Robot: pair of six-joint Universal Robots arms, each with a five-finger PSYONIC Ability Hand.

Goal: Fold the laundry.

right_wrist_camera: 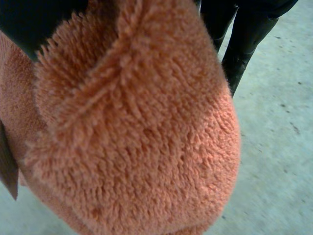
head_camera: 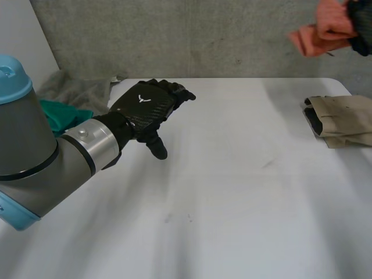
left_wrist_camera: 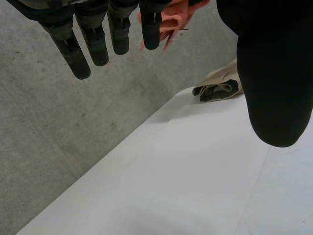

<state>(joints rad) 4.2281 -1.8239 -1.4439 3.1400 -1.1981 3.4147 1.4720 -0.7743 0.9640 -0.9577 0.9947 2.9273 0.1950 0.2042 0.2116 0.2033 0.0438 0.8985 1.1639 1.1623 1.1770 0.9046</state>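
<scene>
My right hand [head_camera: 361,26] is raised at the far right, beyond the table's back edge, shut on a bunched orange fluffy cloth [head_camera: 323,32]. In the right wrist view the orange cloth [right_wrist_camera: 137,137] bulges under the palm, with dark fingers [right_wrist_camera: 244,44] behind it. My left hand [head_camera: 148,107] hovers over the table's left part, open, fingers straight and holding nothing. The left wrist view has those straight fingers [left_wrist_camera: 93,39] and the thumb [left_wrist_camera: 274,83] spread apart, with the orange cloth [left_wrist_camera: 168,22] far off behind the fingers.
A folded beige cloth [head_camera: 343,119] lies at the table's right edge, also seen as folded beige cloth [left_wrist_camera: 220,83]. A grey cloth [head_camera: 72,87] and a green cloth [head_camera: 64,116] lie heaped at the far left. The white table [head_camera: 232,192] spreads between them.
</scene>
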